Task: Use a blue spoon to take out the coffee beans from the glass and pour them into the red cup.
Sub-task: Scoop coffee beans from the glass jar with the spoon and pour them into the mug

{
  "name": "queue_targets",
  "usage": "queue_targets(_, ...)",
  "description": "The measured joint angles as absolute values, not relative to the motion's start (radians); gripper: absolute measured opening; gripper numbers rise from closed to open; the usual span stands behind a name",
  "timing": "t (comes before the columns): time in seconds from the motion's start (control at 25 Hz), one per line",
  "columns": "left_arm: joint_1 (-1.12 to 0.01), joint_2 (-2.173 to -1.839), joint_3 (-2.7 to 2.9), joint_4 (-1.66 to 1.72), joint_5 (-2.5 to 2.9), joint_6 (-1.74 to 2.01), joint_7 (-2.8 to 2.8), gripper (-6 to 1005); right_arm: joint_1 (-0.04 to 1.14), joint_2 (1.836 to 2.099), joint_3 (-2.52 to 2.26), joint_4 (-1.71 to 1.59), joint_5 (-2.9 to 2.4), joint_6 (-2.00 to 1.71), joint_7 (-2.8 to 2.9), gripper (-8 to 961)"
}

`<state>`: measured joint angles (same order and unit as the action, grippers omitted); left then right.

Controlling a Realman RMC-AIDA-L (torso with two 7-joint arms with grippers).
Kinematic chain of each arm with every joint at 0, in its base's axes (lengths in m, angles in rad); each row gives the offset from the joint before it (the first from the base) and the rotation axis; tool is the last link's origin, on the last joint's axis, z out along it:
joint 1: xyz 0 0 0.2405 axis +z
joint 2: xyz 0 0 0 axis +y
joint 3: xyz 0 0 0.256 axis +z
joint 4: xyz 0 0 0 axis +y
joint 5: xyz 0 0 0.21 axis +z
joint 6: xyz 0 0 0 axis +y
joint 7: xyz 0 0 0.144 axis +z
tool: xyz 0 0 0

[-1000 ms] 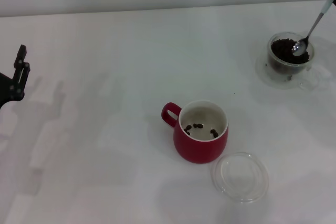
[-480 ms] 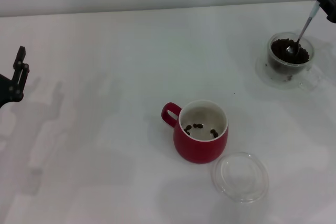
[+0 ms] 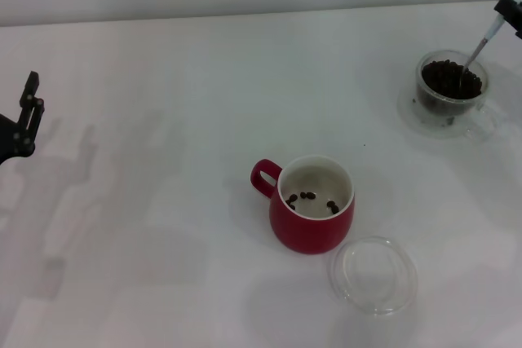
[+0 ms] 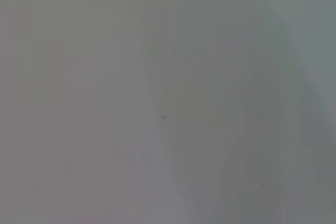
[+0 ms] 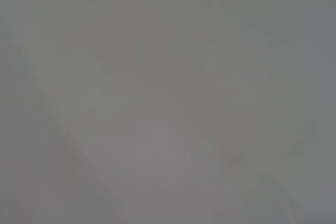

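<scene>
In the head view the glass (image 3: 451, 90) stands at the far right, full of dark coffee beans (image 3: 447, 77). The blue spoon (image 3: 479, 51) slants down into it, its bowl buried in the beans. My right gripper (image 3: 510, 14) holds the spoon's handle at the right edge, shut on it. The red cup (image 3: 312, 204) stands near the middle with a few beans on its white bottom. At the left edge my left gripper (image 3: 24, 116) hangs idle above the table. Both wrist views show only blank grey surface.
A flat clear round dish (image 3: 373, 274) lies just in front and to the right of the red cup. The white table (image 3: 163, 201) runs back to a wall edge at the top.
The spoon's bowl has dipped from above the beans down into them, and the handle has tilted steeper. My right gripper shifted slightly. The left arm stayed put.
</scene>
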<state>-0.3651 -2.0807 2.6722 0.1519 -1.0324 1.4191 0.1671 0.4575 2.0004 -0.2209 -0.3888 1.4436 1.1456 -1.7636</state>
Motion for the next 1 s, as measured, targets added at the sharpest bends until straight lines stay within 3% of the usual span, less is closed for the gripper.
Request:
queue_targets(0.52, -0.366, -2.078, 2.672, 0.151, -1.032, 1.417, 0.167, 543, 0.429, 1.999, -0.22, -0.378, 1.485, 1.127, -1.561, 161)
queue_targets(1.0, -0.367, -2.079, 2.672, 0.141, -1.032, 1.417, 0.169, 543, 0.428, 1.982, -0.219, -0.334, 1.504, 1.093, -1.428, 163)
